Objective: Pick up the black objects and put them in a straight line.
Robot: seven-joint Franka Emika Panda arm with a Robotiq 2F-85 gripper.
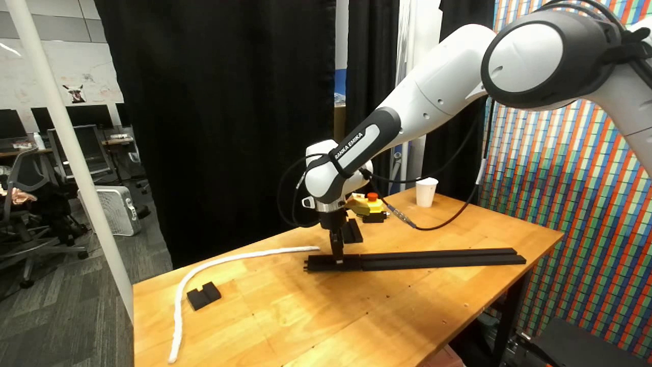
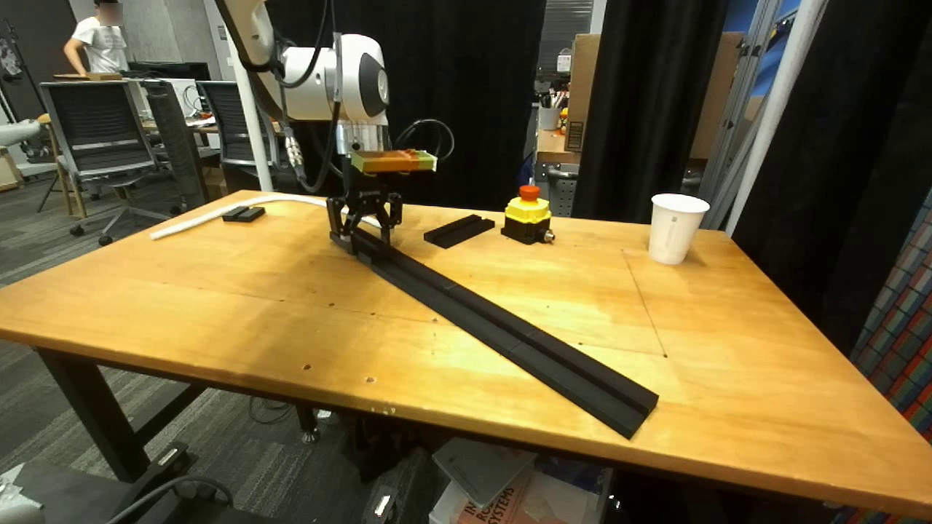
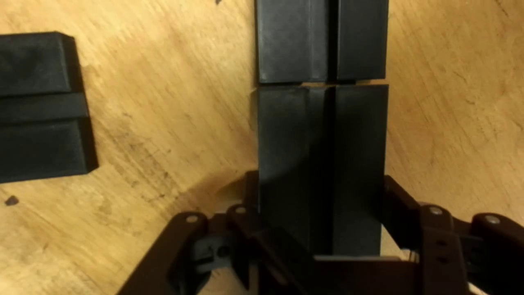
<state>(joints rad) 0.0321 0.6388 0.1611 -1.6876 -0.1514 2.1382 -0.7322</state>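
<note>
In the wrist view, the jaws at lower centre are pinching the end bar (image 3: 323, 164) from both sides. A slim gap is showing between it and the row of matte black bars (image 2: 484, 320), which is running toward the lower right of an exterior view. There, another grooved bar (image 2: 459, 231) is lying apart on the bench (image 2: 182, 320), left of an emergency-stop button (image 2: 528, 212).
</note>
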